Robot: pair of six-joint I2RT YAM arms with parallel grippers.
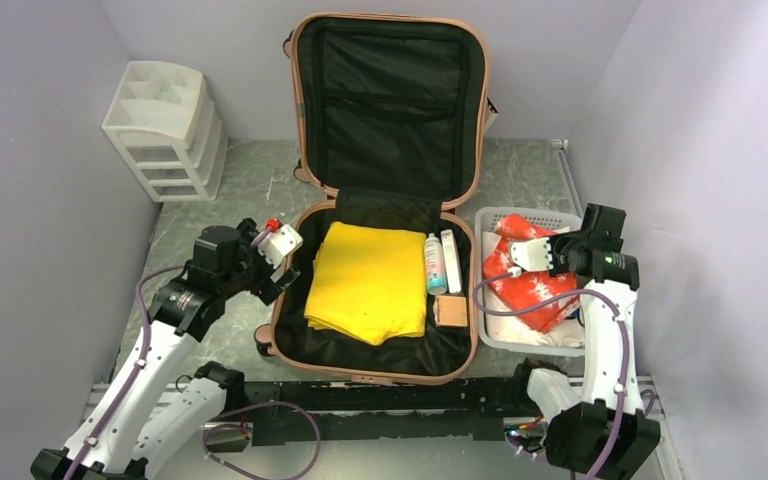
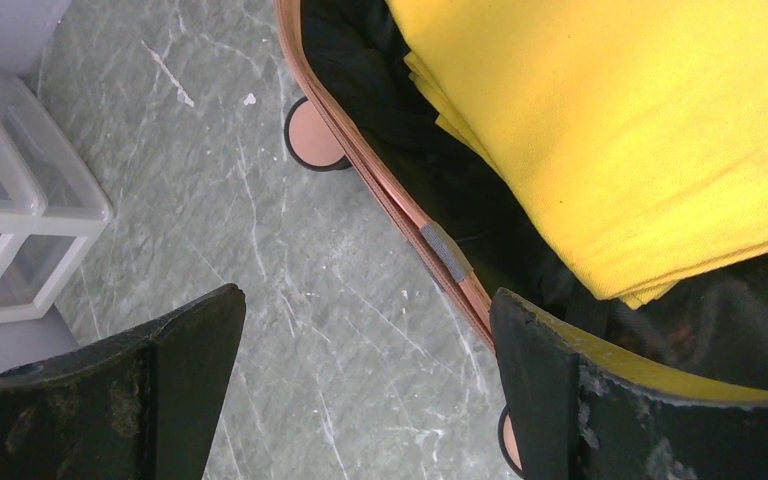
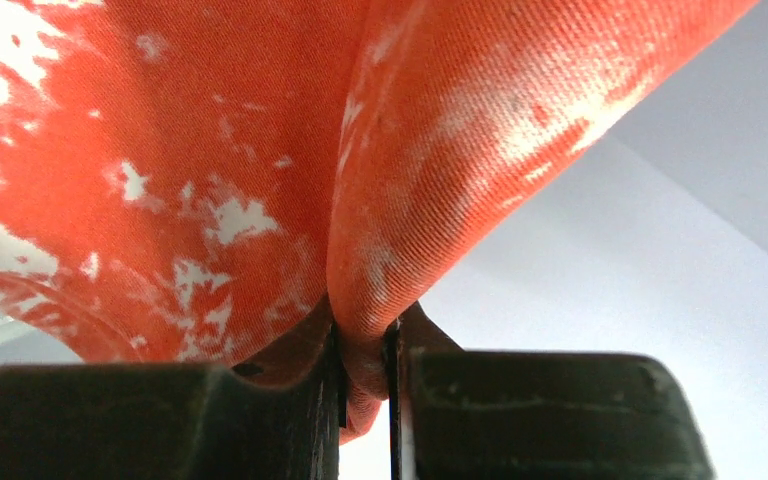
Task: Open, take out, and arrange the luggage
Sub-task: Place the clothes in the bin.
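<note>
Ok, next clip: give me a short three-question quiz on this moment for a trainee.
1. True or false: the folded yellow cloth lies inside the open salmon-pink hard-shell suitcase.
2. What does the right gripper pinch? A) the yellow cloth B) the orange-and-white patterned cloth C) nothing
3. Fill in: the left gripper is ____.
Key: 1 true; 2 B; 3 open.

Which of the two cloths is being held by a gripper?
The orange-and-white cloth, pinched by the right gripper at the white basket. The yellow cloth lies folded in the open luggage, with no gripper touching it.
</note>
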